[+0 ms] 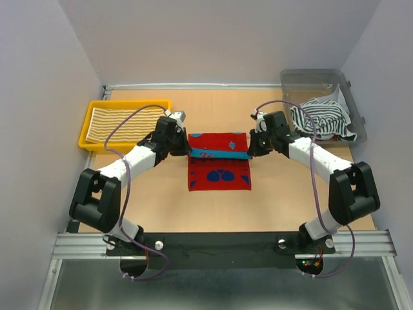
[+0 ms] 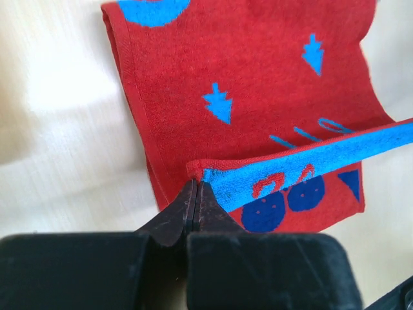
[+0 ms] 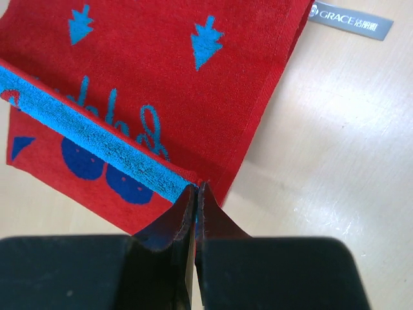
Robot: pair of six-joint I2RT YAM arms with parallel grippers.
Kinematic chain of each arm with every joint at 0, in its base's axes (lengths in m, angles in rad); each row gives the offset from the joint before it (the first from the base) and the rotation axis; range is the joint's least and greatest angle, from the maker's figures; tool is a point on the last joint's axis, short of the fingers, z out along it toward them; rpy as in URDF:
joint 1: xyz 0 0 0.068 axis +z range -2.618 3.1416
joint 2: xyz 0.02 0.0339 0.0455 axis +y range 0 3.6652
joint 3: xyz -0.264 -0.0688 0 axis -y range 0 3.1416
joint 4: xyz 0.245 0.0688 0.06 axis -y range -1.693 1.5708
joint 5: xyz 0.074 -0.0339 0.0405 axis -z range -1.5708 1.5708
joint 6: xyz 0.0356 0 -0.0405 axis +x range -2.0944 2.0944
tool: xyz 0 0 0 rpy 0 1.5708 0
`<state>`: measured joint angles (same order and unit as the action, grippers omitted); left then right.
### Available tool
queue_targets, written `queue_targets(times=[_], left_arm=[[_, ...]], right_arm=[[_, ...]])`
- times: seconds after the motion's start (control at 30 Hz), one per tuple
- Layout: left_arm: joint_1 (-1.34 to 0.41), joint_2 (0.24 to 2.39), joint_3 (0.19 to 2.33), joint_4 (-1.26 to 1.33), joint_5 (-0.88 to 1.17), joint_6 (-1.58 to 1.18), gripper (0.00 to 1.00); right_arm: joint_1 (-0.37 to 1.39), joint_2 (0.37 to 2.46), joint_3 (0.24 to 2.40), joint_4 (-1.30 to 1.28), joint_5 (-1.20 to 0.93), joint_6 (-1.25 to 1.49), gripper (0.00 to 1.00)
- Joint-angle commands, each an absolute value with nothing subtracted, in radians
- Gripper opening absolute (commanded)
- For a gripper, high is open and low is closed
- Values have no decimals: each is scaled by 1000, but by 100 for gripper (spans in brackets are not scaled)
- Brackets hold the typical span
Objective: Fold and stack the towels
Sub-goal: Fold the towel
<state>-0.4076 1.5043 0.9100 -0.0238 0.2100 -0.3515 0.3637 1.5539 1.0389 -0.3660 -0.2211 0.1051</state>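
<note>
A red towel [image 1: 219,169] with blue motifs lies in the middle of the table. Its far edge is lifted and held taut above the rest, so the bright blue underside [image 1: 219,154] shows as a strip. My left gripper [image 1: 188,150] is shut on the left corner of that edge, and in the left wrist view the left gripper [image 2: 195,185] pinches red hem [image 2: 206,165]. My right gripper [image 1: 250,151] is shut on the right corner, which the right wrist view shows as the right gripper [image 3: 197,186] meeting the blue strip [image 3: 97,139].
A yellow tray [image 1: 84,132] at the back left holds a yellow-cream striped towel [image 1: 126,123]. A clear bin [image 1: 310,74] at the back right holds a crumpled black-white striped towel [image 1: 322,118]. A grey label [image 3: 350,19] sticks out from the red towel's edge.
</note>
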Motion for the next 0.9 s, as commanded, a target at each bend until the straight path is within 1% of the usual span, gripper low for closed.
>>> queue_targets(times=[0.0, 0.2, 0.43, 0.63, 0.87], left_arm=[[-397, 1440, 954, -51, 133, -353, 0], [-406, 1382, 939, -90, 123, -359, 0], [-439, 1376, 809, -66, 117, -397, 0], [-480, 1453, 747, -5, 129, -451, 0], [-488, 1499, 706, 29, 57, -491, 0]], right_arm=[[362, 1494, 1069, -373, -183, 121, 1], [362, 1445, 1066, -408, -215, 150, 1], [367, 1430, 974, -425, -262, 193, 0], [365, 1523, 911, -413, -229, 218, 1], [365, 1609, 885, -362, -183, 238, 1]])
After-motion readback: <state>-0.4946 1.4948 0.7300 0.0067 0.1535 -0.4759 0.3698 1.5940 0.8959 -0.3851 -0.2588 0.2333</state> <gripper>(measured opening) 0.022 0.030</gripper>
